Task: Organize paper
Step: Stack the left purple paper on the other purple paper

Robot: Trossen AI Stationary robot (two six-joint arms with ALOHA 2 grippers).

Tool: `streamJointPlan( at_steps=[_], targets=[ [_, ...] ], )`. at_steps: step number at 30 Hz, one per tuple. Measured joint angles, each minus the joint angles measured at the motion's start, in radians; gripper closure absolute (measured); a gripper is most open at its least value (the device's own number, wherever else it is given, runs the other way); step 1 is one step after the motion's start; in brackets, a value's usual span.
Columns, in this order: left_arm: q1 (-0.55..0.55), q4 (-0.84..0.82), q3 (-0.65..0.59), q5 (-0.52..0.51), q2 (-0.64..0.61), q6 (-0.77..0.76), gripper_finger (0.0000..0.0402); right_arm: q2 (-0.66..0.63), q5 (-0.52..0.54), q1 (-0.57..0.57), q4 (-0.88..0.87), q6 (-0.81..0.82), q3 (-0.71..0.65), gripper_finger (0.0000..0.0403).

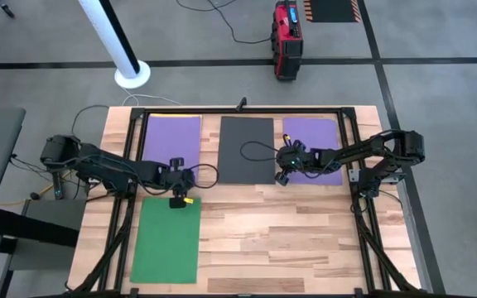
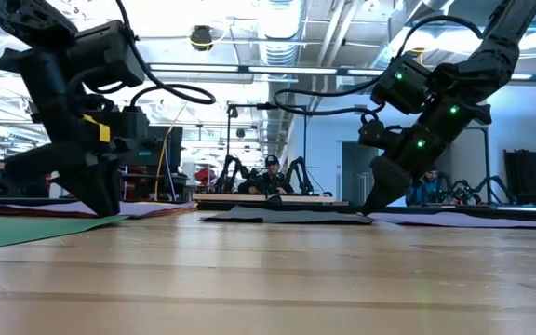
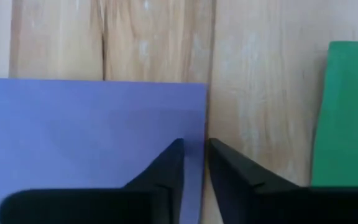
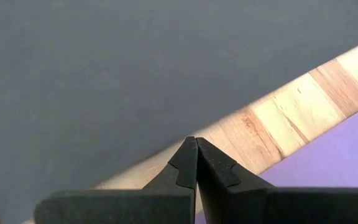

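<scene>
Paper: sheets lay flat on the wooden table, with 2 purple sheets flanking a dark grey sheet along the far edge and a green sheet at the near left. Left gripper, fingers a narrow gap apart and empty, sat at the left purple sheet's near right corner, beside the green sheet. Right gripper, fingertips pressed together on nothing, pointed down at the bare strip between the grey sheet and the right purple sheet.

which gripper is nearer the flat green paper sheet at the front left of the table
Left. The left gripper sits at the flat green paper sheet's far edge, near its right corner. The right gripper is across the table, by the dark grey paper sheet's right edge.
</scene>
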Motion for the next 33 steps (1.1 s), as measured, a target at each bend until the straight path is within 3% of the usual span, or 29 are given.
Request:
streamJointPlan(
  at_steps=[3,5,22,28,33],
  targets=[
    [0.000,-0.013,0.003,0.007,0.001,0.001,0.0385,0.000,0.000,0.000,-0.001,0.000,0.000,0.0403],
    [0.001,-0.024,0.011,0.009,0.002,0.000,0.0395,0.000,0.000,0.000,-0.001,0.000,0.000,0.0403],
    [0.002,-0.158,0.162,-0.010,0.003,0.044,0.0401,0.000,-0.001,0.012,0.000,-0.011,0.000,0.0403],
    [0.001,-0.155,0.194,0.019,0.003,0.065,0.0401,0.000,-0.021,0.096,0.102,-0.122,0.004,0.0403],
    [0.001,-0.149,0.216,0.021,0.003,0.066,0.0401,0.002,-0.060,0.157,0.146,-0.226,0.089,0.0396]
  ],
)
